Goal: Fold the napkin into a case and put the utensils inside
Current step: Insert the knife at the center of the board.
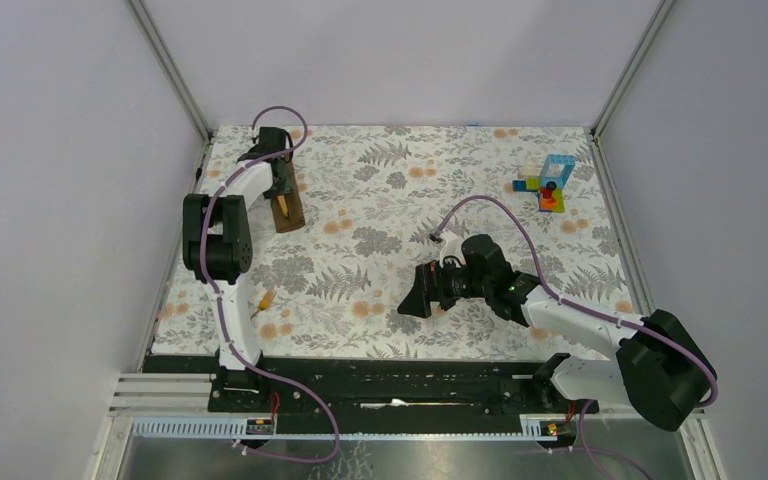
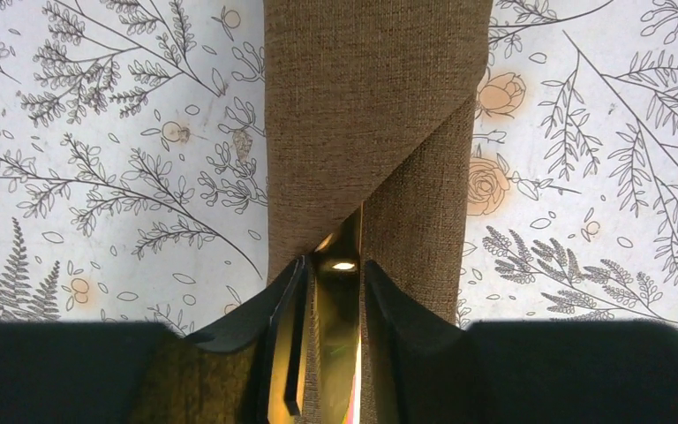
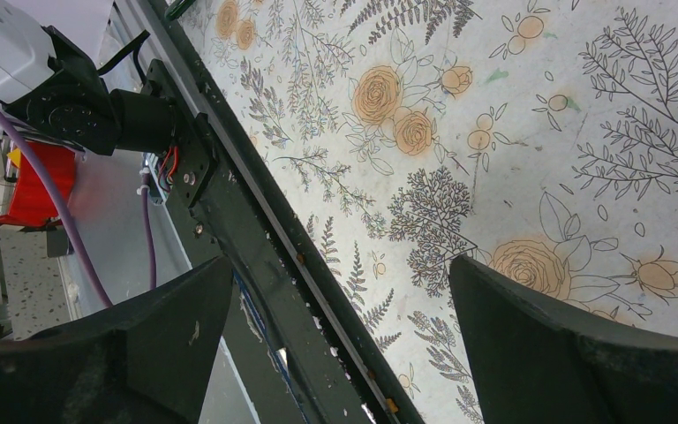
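Open around a yellow utensil (image 2: 335,344) at the mouth of the folded brown napkin (image 2: 371,115), the left gripper (image 2: 335,263) sits upper left in the overhead view; the right gripper (image 3: 340,265) hangs wide open, lower centre.

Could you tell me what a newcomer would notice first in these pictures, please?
Most striking is the folded brown fabric napkin at the far left, where the left gripper has let go of a shiny gold utensil at its pocket's mouth. The right gripper hangs wide open over the middle of the grey-and-orange floral table covering, and a stack of colourful toy blocks sits far right.
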Robot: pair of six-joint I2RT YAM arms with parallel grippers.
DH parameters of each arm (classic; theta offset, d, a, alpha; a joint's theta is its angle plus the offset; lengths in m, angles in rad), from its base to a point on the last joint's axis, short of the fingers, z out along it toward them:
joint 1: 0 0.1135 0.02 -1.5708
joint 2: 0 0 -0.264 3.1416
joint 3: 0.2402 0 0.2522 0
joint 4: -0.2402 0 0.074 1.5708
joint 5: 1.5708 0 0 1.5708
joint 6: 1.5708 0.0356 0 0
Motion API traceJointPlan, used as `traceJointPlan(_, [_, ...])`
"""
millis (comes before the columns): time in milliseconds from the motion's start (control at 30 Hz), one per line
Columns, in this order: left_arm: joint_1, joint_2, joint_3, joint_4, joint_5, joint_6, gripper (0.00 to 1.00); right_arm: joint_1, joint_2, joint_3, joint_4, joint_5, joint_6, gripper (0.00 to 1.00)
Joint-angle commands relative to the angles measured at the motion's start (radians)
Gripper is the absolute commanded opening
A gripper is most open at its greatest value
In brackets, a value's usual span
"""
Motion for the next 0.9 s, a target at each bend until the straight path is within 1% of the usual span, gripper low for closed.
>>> traceJointPlan(0, [0.002,-0.044,-0.006,0.035,-0.012,-0.025,0.37,-0.006,-0.009,0.015,-0.003,0.009,-0.009,1.0])
traceJointPlan(100, [0.001,-0.078,-0.042,0.011,-0.01,-0.055,0.43,-0.006,-0.009,0.018,-0.003,0.004,-0.011,1.0])
traceJointPlan(200, [-0.006,-0.11,-0.099,0.009,-0.006,-0.073,0.44,-0.007,-0.01,0.017,-0.003,0.004,-0.013,1.0])
traceJointPlan(333, [-0.019,-0.149,-0.187,0.035,-0.006,-0.086,0.41,-0.007,-0.015,0.011,-0.003,0.007,-0.01,1.0])
traceJointPlan(433, [-0.021,-0.156,-0.232,0.059,-0.005,-0.094,0.32,-0.007,-0.017,0.009,-0.002,0.008,-0.008,1.0])
traceJointPlan(500, [-0.025,-0.158,-0.239,0.059,-0.009,-0.098,0.28,-0.007,-0.018,0.006,-0.001,0.008,-0.008,1.0])
traceJointPlan(567, [-0.031,-0.166,-0.243,0.059,-0.013,-0.102,0.28,-0.007,-0.017,0.004,-0.002,0.008,-0.007,1.0])
traceJointPlan(633, [-0.036,-0.178,-0.246,0.055,-0.011,-0.11,0.33,-0.007,-0.019,0.004,0.0,0.008,-0.004,1.0])
traceJointPlan(667, [-0.035,-0.184,-0.247,0.053,-0.013,-0.113,0.34,-0.006,-0.02,0.004,0.0,0.007,-0.005,1.0])
traceJointPlan(800, [-0.035,-0.189,-0.256,0.045,-0.017,-0.122,0.31,-0.006,-0.018,0.0,0.006,0.005,-0.002,1.0])
traceJointPlan(867, [-0.037,-0.201,-0.27,0.048,-0.016,-0.133,0.34,-0.007,-0.017,-0.001,0.006,0.003,-0.002,1.0])
